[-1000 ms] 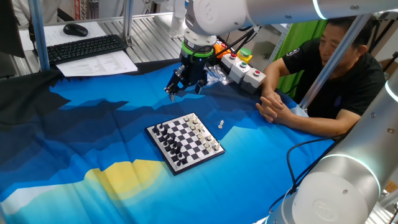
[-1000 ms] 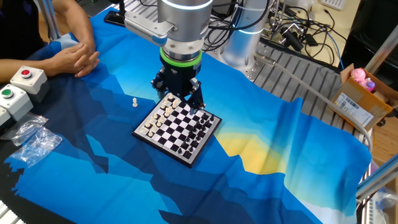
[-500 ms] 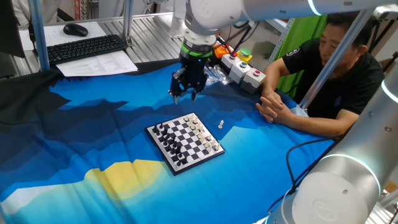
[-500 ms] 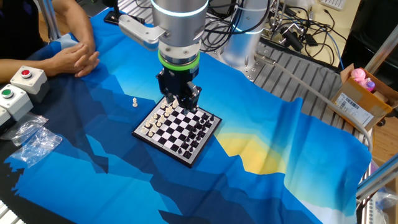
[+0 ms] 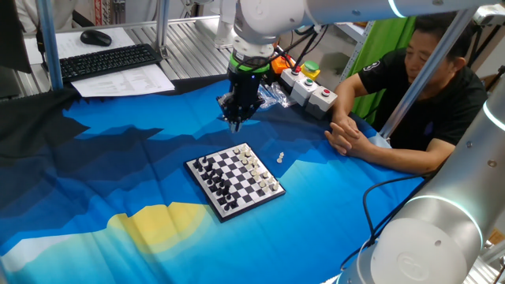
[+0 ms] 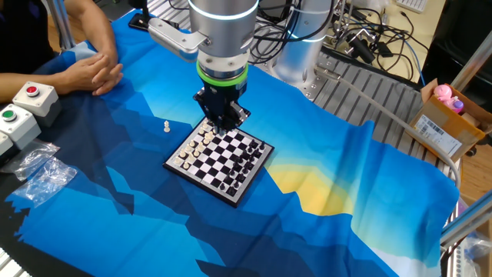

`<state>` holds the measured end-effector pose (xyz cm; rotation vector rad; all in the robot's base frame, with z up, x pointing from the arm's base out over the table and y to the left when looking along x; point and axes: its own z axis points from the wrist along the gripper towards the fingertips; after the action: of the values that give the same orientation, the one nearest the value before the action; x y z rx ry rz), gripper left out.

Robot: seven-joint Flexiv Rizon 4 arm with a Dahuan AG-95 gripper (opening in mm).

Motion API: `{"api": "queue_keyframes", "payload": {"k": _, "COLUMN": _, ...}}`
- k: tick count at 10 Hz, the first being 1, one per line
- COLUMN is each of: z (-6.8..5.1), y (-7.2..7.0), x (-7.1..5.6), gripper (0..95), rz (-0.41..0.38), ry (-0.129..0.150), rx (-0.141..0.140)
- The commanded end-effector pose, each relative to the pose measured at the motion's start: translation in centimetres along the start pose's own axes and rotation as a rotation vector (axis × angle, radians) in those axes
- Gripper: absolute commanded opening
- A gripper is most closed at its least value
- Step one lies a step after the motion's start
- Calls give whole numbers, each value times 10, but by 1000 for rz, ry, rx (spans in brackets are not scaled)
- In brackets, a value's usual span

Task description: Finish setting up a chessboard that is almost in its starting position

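You are looking at the gripper (image 6: pixel 223 123) hanging over the far edge of the chessboard (image 6: pixel 219 158), fingers drawn nearly together and gripping nothing visible, board lying on the blue cloth (image 5: pixel 118 181), lone white piece (image 6: pixel 166 125) standing just beside it.

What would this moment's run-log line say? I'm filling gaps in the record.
gripper: above chessboard, holds nothing seen, jaws nearly together | white piece: upright on cloth, off the board | step: piece not yet picked
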<state>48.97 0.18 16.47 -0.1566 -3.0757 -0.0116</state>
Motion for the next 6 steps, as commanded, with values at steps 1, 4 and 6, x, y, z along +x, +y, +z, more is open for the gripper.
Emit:
{"api": "queue_keyframes", "payload": {"k": 1, "z": 0, "y": 0, "x": -1, "gripper": 0, "rz": -2, "ry": 2, "rx": -1}}
{"api": "queue_keyframes", "payload": {"k": 4, "z": 1, "y": -2, "x": -2, "gripper": 0, "rz": -62, "ry": -5, "rx": 43}}
{"api": "queue_keyframes", "payload": {"k": 6, "z": 7, "y": -19, "x": -8, "gripper": 190, "rz": -113, "ry": -13, "rx": 81}}
